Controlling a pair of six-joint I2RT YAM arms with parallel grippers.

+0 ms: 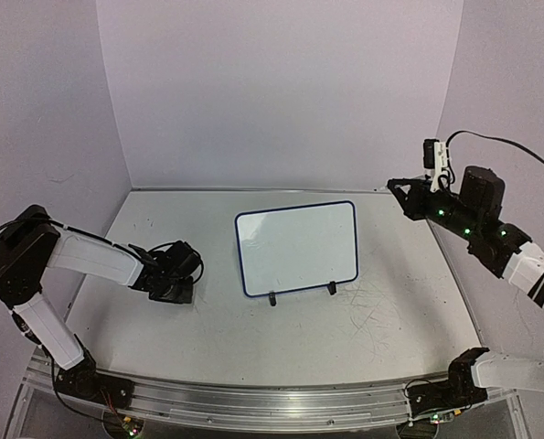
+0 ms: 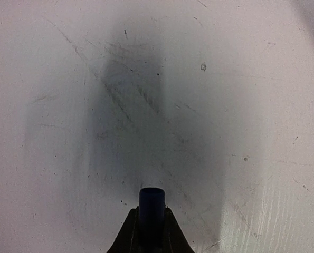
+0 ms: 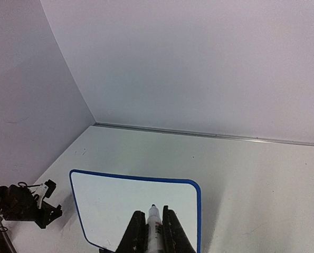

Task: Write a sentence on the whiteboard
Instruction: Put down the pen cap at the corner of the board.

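The whiteboard (image 1: 294,247) stands on two black feet at mid-table, blue-framed; its face is blank and no sentence shows on it. It also shows in the right wrist view (image 3: 114,203). My right gripper (image 1: 407,196) is raised to the right of the board. In the right wrist view it (image 3: 153,221) is shut on a white marker (image 3: 154,226), black tip uncapped and pointing toward the board. My left gripper (image 1: 174,289) is low over the table, left of the board. In the left wrist view it (image 2: 152,213) is shut on a dark blue cap (image 2: 152,203).
The scratched grey-white tabletop (image 1: 381,320) is walled by pale purple panels at the back and sides. A metal rail (image 1: 253,402) runs along the near edge with the arm bases. The left arm shows in the right wrist view (image 3: 25,204).
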